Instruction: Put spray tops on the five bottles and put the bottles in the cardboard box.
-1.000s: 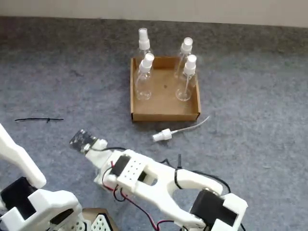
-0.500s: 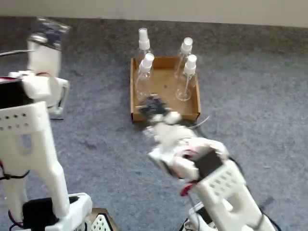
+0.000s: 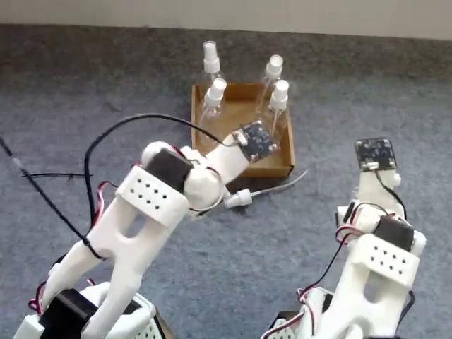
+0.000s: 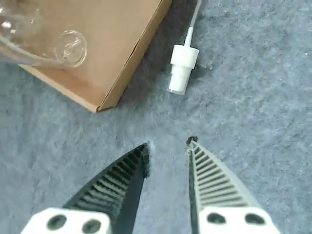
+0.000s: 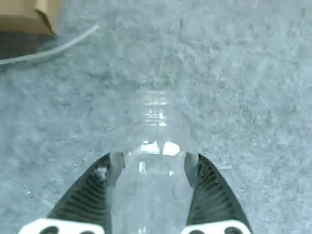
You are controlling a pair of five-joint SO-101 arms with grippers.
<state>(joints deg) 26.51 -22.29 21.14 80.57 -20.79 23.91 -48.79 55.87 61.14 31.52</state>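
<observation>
From above, the loose top [image 3: 239,198] is seen lying on the carpet [image 3: 106,113] just before the box [image 3: 244,169], tube [image 3: 282,185] aimed toward the right arm [image 3: 381,247], the left arm [image 3: 155,194] nearer; at the left wrist, the left gripper [image 4: 168,146] is held with jaws apart, the top straight ahead, head nearest, long axis running away; at the right wrist, the right gripper [image 5: 151,163] is clamped on the uncapped bottle [image 5: 155,126], neck outward.

Cardboard box [image 3: 240,169] is brown, spray top [image 4: 183,63] white, bottle [image 5: 155,146] clear, carpet [image 3: 106,92] grey.
</observation>
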